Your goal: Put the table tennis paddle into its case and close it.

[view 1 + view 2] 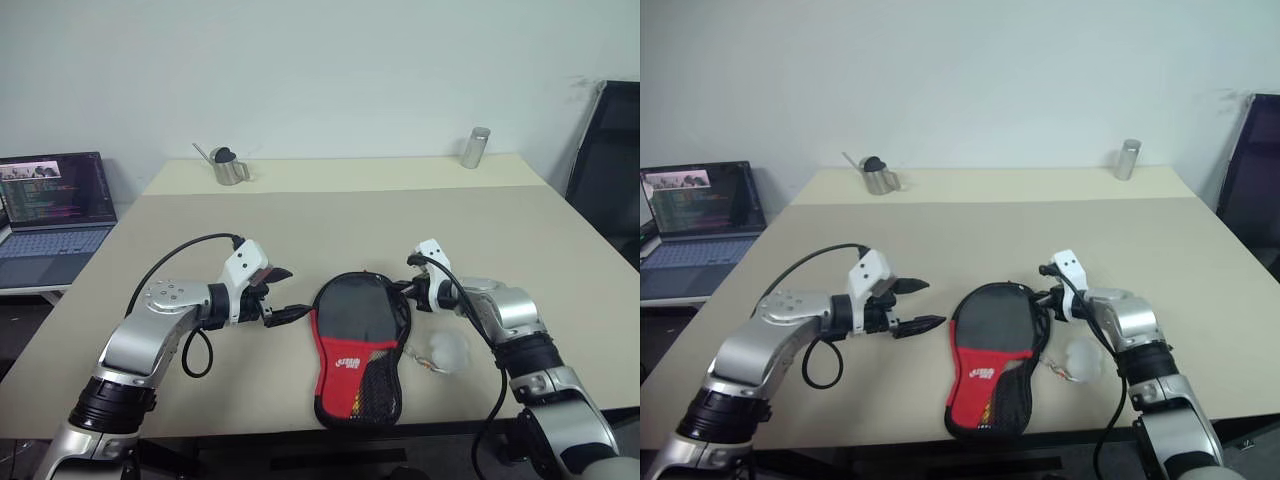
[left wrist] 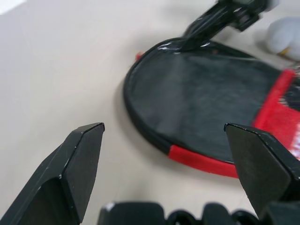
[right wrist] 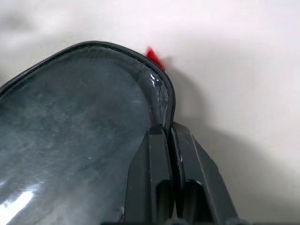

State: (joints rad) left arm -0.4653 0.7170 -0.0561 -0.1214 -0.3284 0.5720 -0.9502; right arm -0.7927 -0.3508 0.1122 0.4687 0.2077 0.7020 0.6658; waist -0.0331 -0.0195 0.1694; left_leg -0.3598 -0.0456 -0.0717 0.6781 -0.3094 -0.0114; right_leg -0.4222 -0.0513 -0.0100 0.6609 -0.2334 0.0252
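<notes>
The case [image 1: 358, 350], black fabric with a red band and a mesh end, lies flat near the table's front edge. The table tennis paddle's dark blade [image 1: 355, 305] shows through the case's clear panel. My right gripper [image 1: 405, 290] is shut on the case's rim [image 3: 165, 101] at its round end, on the right side. A small red tab [image 3: 154, 57] sticks out of that rim a little farther along. My left gripper [image 1: 290, 293] hovers open just left of the case, its fingers [image 2: 84, 154] spread wide and holding nothing.
A whitish crumpled lump [image 1: 447, 352] lies on the table right of the case, below my right wrist. A metal cup [image 1: 230, 168] and a metal canister [image 1: 476, 147] stand at the far edge. An open laptop [image 1: 55, 215] sits left, a black chair [image 1: 610, 190] right.
</notes>
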